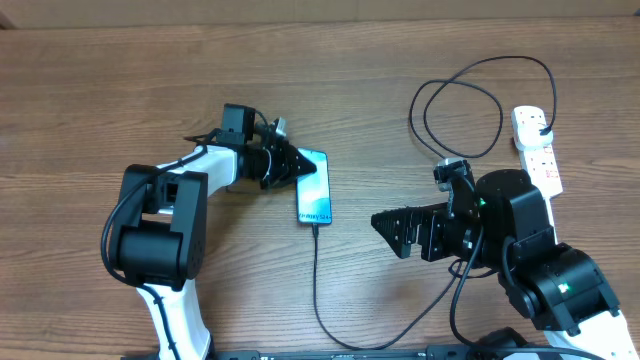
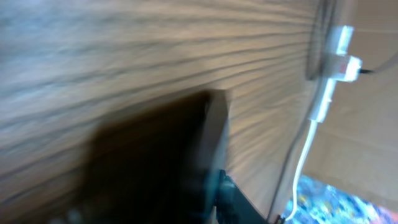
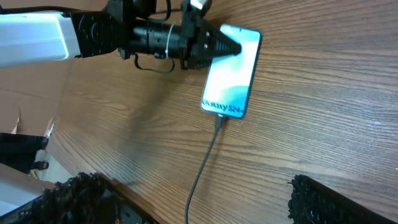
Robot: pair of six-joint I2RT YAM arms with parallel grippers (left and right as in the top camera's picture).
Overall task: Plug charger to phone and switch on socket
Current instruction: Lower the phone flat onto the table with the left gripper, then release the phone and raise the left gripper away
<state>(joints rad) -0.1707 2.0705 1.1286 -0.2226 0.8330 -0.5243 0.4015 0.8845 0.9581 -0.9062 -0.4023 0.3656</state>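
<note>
The phone (image 1: 315, 190) lies flat on the table with its blue screen up and also shows in the right wrist view (image 3: 231, 74). The charger cable (image 1: 318, 290) has its tip in the phone's bottom edge (image 3: 217, 122), runs toward the front edge, then loops back (image 1: 470, 100) to a black plug (image 1: 543, 128) in the white socket strip (image 1: 540, 160). My left gripper (image 1: 300, 167) is slightly open, its tip resting on the phone's top left part (image 3: 227, 48). My right gripper (image 1: 398, 233) is open and empty, right of the phone and above the cable (image 3: 199, 199).
The left wrist view is blurred. It shows a dark edge close up, with the socket strip (image 2: 341, 56) and its thick white cord (image 2: 305, 155) far off. The wooden table (image 1: 120, 90) carries nothing else. The right arm's body covers part of the strip.
</note>
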